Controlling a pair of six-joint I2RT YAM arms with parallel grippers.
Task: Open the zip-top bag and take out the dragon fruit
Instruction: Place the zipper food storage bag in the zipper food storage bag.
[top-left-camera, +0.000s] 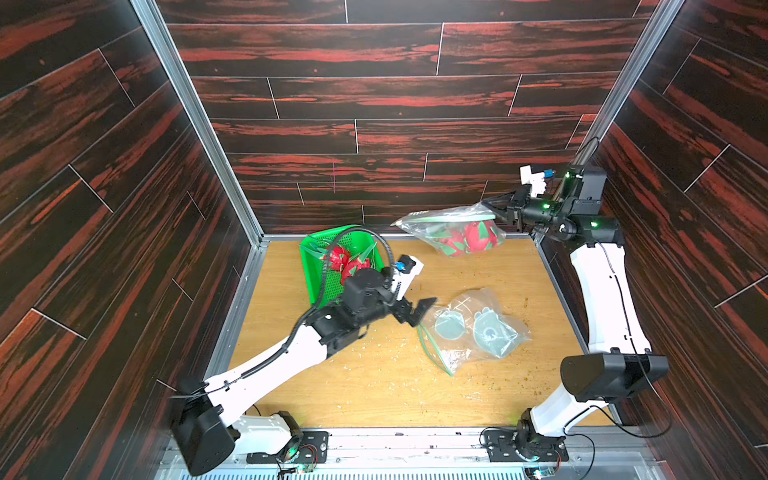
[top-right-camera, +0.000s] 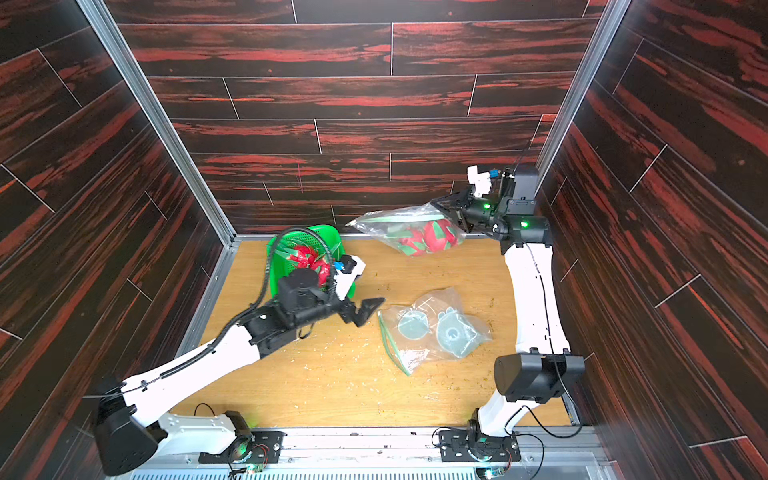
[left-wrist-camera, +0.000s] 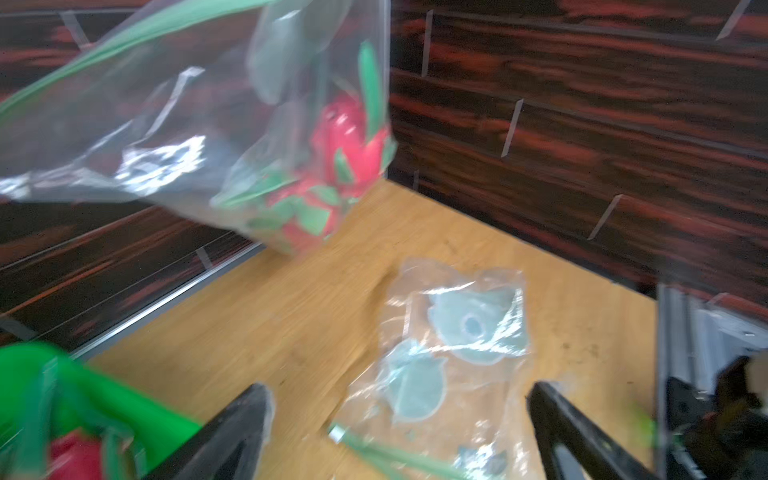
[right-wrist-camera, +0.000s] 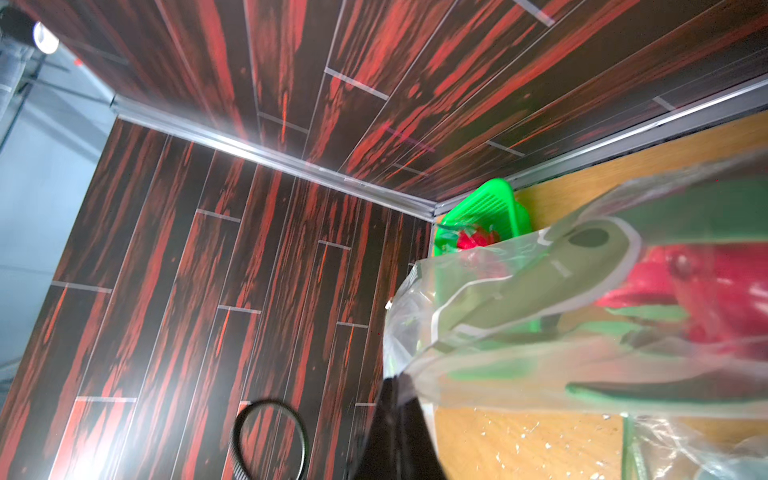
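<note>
While zip-top bag (top-left-camera: 440, 224) hangs clear of bench (top-left-camera: 374, 386) near far right corner, I see dragon fruit (top-left-camera: 478, 237) sagging in its low end (two, as far as I can tell). Right end effector (top-left-camera: 491, 211) clamped tight on bag's top corner, by green zip strip. Other dragon fruit (top-left-camera: 345, 259) lie in green basket (top-left-camera: 309, 253), far left. Left end effector (top-left-camera: 423, 311) spread wide, holding nothing, hovering just beside second clear bag (top-left-camera: 473, 328) lying flat mid-bench.

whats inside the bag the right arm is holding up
Two red dragon fruits with green scales sit low in the clear bag. Anything behind them is hidden.
</note>
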